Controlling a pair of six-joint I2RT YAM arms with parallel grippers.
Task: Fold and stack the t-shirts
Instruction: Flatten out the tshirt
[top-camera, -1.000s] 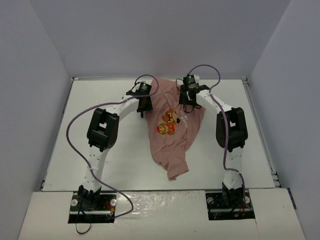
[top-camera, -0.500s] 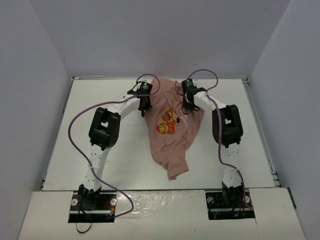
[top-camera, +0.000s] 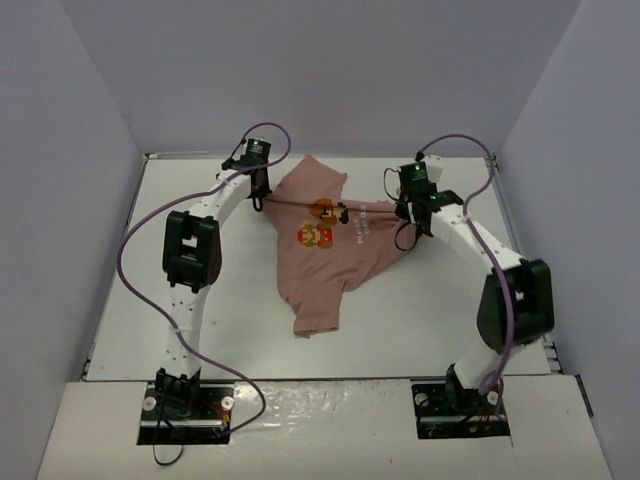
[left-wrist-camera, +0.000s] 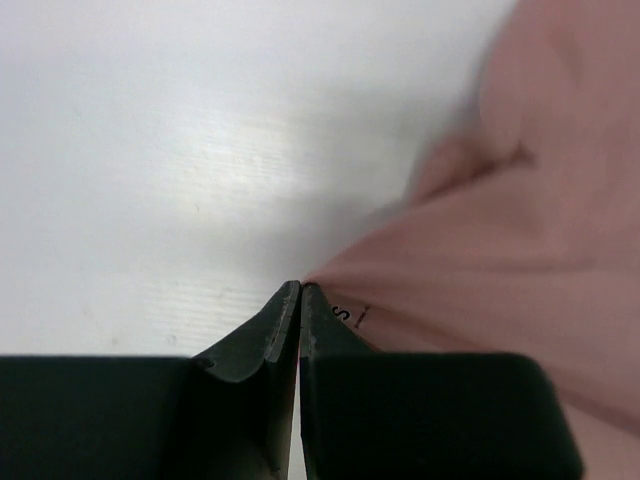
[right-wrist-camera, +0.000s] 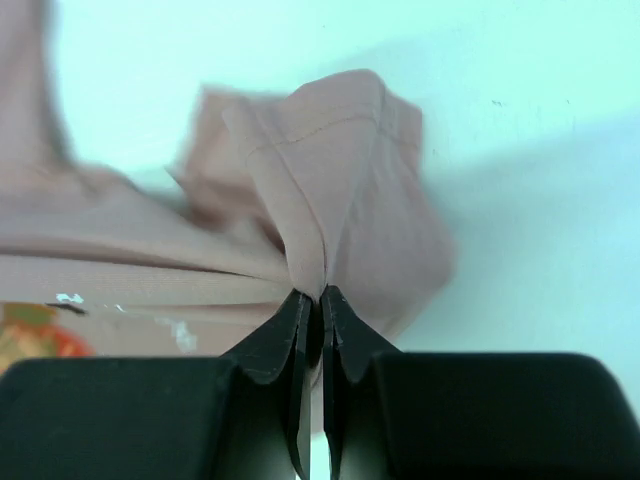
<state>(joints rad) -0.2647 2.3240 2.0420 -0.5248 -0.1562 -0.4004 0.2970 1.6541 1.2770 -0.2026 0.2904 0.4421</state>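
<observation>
Pink t-shirt (top-camera: 330, 260) at far middle of white counter (top-camera: 420, 320), stretched taut between both hands, tail trailing toward near edge. Left hand (left-wrist-camera: 300, 290) pinched tight on shirt edge; small dark "S"-like mark (left-wrist-camera: 347, 316) on cloth beside tips. Right hand (right-wrist-camera: 318, 296) clamped on hemmed fold. Chest print (top-camera: 318, 225): orange-brown pixel figure. White lettering (top-camera: 360, 222) beside it, too small to read.

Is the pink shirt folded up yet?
Not folded. The t-shirt lies rumpled on the table, print showing, with the left fingers and right fingers pinching its cloth.
</observation>
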